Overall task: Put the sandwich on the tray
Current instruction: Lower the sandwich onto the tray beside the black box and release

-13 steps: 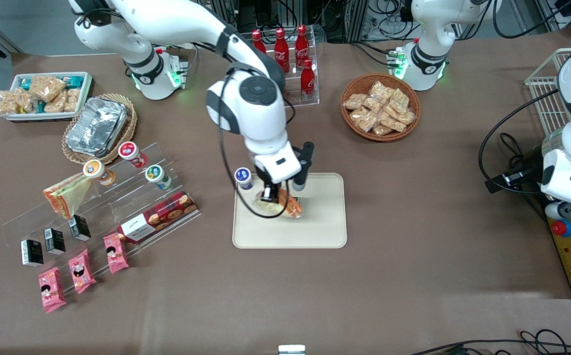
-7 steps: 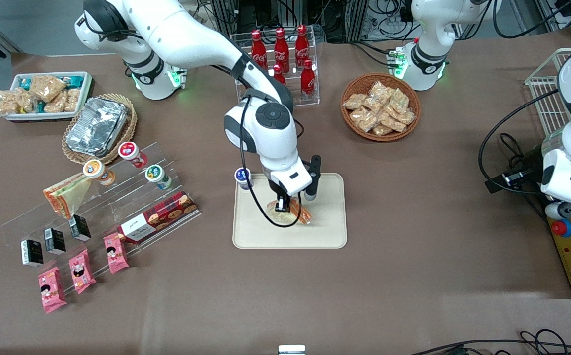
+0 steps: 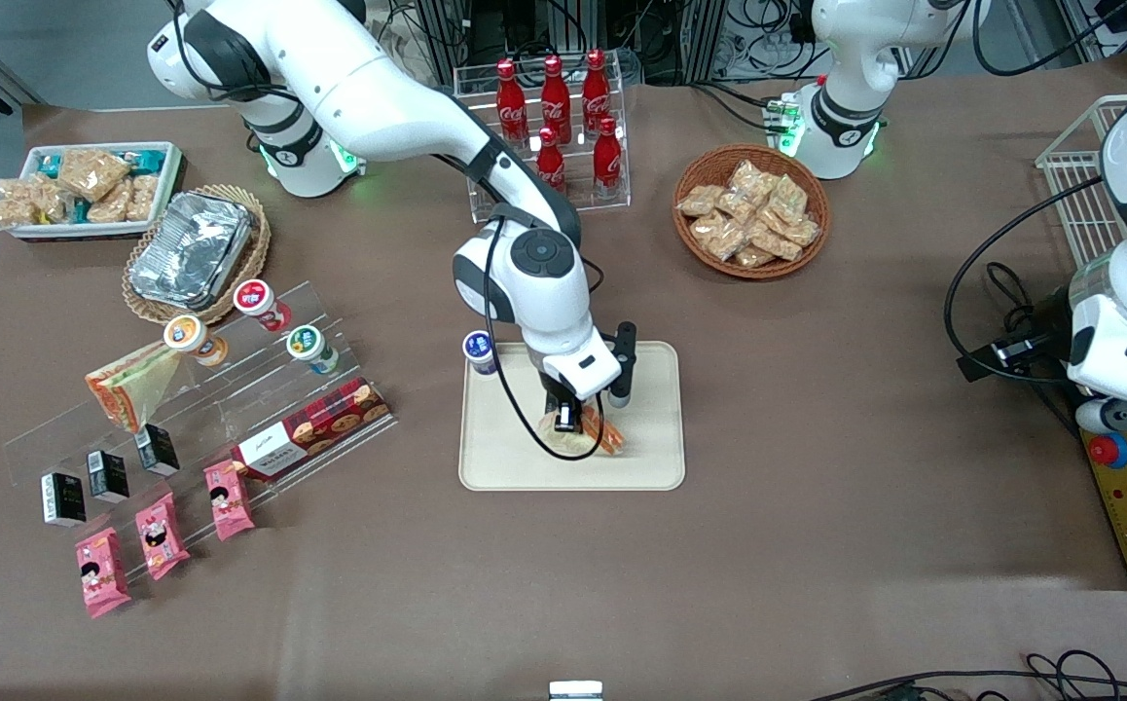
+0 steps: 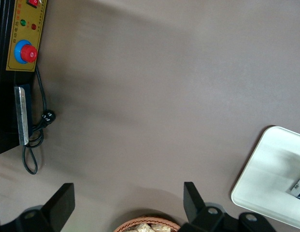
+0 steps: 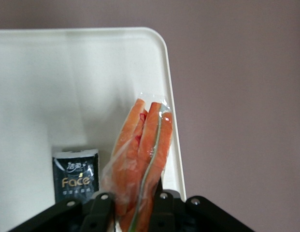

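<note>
At the front view's centre we see the tray (image 3: 641,467), and over it our gripper (image 3: 578,421) pinches the sandwich (image 3: 604,435), low above the tray's surface. A small black packet (image 5: 75,175) lies on the tray just beside the sandwich. Higher in the frame stand red bottles (image 3: 554,92).

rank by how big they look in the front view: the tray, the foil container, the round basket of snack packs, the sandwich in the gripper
1. tray
2. round basket of snack packs
3. foil container, not far off the basket
4. sandwich, partly hidden by the gripper shut on it over the tray
</note>
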Action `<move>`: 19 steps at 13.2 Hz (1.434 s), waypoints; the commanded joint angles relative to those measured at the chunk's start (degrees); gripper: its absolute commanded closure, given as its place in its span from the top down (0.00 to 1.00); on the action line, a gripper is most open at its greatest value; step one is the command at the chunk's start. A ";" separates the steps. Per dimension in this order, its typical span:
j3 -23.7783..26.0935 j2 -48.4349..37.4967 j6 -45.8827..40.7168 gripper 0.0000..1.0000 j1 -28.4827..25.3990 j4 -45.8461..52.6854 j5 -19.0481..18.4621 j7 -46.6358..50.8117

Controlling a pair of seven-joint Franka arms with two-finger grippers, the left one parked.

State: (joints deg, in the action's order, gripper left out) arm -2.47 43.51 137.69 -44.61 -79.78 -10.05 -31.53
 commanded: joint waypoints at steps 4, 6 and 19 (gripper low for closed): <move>-0.34 1.84 2.06 1.00 0.66 0.51 -3.22 0.24; -0.25 1.58 1.97 1.00 0.84 0.42 -2.87 0.15; -0.34 -14.66 -17.94 1.00 5.83 -1.78 10.66 28.61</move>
State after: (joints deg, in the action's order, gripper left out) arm -3.13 34.31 125.45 -41.48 -79.07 -0.98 -7.16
